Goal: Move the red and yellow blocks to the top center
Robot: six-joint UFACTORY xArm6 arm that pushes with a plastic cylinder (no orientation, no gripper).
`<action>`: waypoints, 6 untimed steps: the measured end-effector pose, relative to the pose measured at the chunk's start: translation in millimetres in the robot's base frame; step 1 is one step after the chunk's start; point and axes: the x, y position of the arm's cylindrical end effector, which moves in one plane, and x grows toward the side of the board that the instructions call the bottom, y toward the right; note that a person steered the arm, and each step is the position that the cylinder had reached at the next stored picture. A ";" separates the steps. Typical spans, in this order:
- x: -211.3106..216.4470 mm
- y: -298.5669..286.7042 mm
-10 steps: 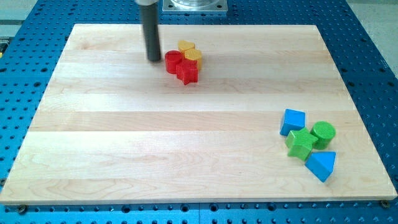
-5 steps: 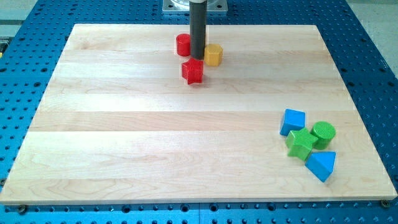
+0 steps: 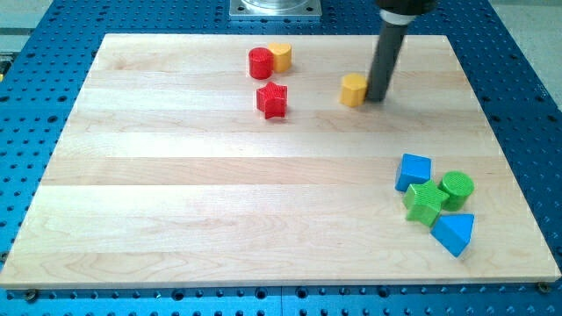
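My tip point(image 3: 377, 96) rests on the board near the view's top, right of centre. It stands just right of a yellow block point(image 3: 354, 89), about touching it. A red cylinder point(image 3: 260, 63) and a second yellow block point(image 3: 280, 56) sit side by side, touching, at the top centre. A red star-shaped block point(image 3: 272, 100) lies just below them, apart from both.
A blue cube point(image 3: 414, 171), a green star-shaped block point(image 3: 424, 203), a green cylinder point(image 3: 457, 188) and a blue triangular block point(image 3: 454, 233) cluster at the view's lower right. The wooden board point(image 3: 176, 219) ends at a blue perforated table.
My tip moved from the board's top left, through the red and yellow cluster, to the right. The cluster split: one yellow block slid right, the red cylinder and other yellow block shifted up.
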 end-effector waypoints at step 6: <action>108.5 -100.8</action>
